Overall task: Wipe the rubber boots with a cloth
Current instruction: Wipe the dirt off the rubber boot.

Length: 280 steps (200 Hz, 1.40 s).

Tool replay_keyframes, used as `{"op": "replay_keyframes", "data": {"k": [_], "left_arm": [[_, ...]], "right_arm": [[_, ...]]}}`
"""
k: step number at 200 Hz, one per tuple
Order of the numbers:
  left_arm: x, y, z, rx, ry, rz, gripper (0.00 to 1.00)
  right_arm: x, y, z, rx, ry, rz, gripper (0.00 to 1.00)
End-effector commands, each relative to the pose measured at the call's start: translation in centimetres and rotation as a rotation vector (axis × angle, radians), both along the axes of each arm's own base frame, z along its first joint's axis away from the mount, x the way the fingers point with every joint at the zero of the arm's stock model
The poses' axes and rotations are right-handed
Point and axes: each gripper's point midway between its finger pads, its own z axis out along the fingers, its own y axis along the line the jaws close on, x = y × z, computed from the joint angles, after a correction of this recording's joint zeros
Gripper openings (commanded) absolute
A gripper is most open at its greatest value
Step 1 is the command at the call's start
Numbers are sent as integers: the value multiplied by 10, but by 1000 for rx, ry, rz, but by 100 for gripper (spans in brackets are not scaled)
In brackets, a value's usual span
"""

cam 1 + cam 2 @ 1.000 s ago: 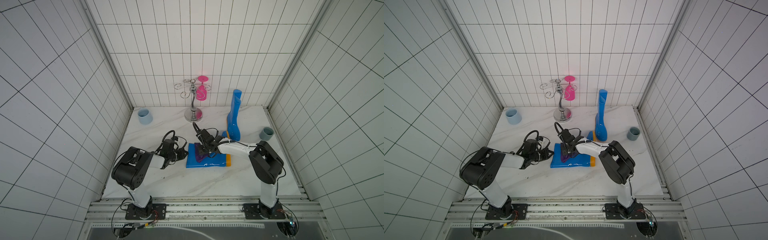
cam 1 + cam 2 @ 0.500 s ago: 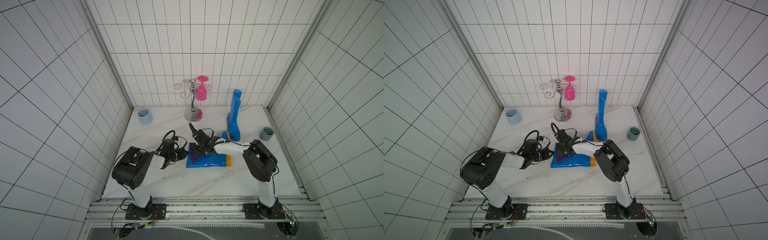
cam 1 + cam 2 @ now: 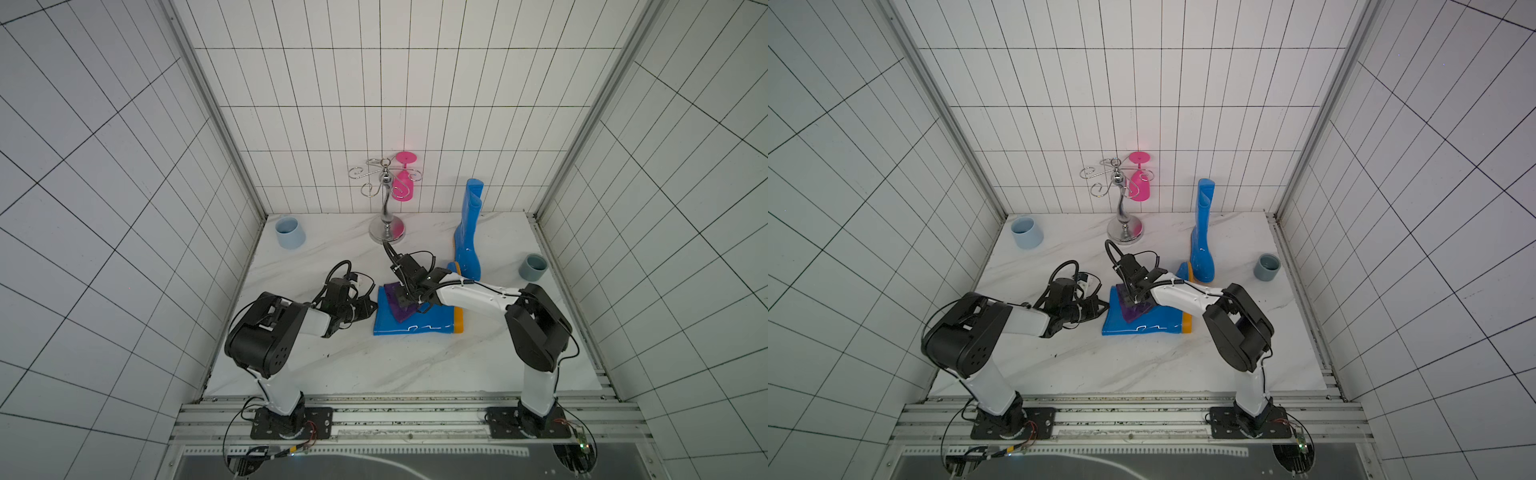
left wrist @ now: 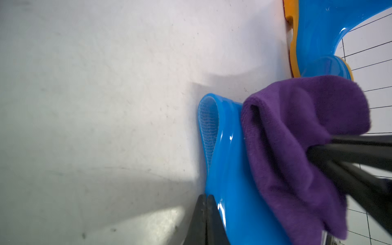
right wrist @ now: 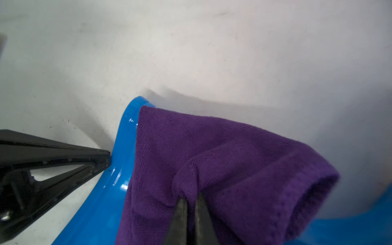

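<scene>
White tiled walls [image 3: 374, 104] close in a pale marbled worktop [image 3: 374, 365]. On it the standing boot [image 3: 468, 232] is upright near the back wall, and the lying boot [image 3: 419, 328] rests on its side in the middle, with its orange sole toward the right arm's side. The purple cloth [image 3: 394, 305] is draped over the lying boot's shaft, near its open top. The right hand [image 3: 406, 298] is clamped tight on a pinched fold of the cloth, and the cloth lies against the glossy rubber. Half a second ago the cloth and right hand sat closer to the boot's open end. Now they are drawn back a little along the shaft, roughly where they were a second ago, and the right arm's elbow has swung back out with them. The left hand [image 3: 371, 309] has not shifted: its fingers are closed on the rim of the lying boot's opening. Both boots are where they were before.
</scene>
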Motion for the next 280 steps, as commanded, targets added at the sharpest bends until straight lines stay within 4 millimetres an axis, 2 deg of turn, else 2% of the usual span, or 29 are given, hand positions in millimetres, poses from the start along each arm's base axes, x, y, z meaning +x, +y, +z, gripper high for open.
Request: {"op": "replay_keyframes", "data": {"k": [1,29,45,90,115,161,226,280], "left_arm": [[-61,24,-69,155,292,2,0],[-61,24,-69,154,291,0,0],[-61,24,-69,154,291,-1,0],[-61,24,-68,154,290,0,0],[-61,24,-69,154,290,0,0],[-61,23,-69,154,287,-3,0],[-61,23,-69,155,287,-6,0],[-60,23,-69,156,286,-3,0]], "right_arm": [[-4,-49,17,-94,-28,-60,0],[-17,-79,33,-109,-35,-96,0],[-29,-90,31,-109,-22,-109,0],[-65,-103,9,-55,50,-139,0],[-75,-99,-6,-13,78,-136,0],[-73,-56,-12,82,76,-85,0],[-57,28,-17,160,75,28,0],[-51,84,4,252,63,102,0]]}}
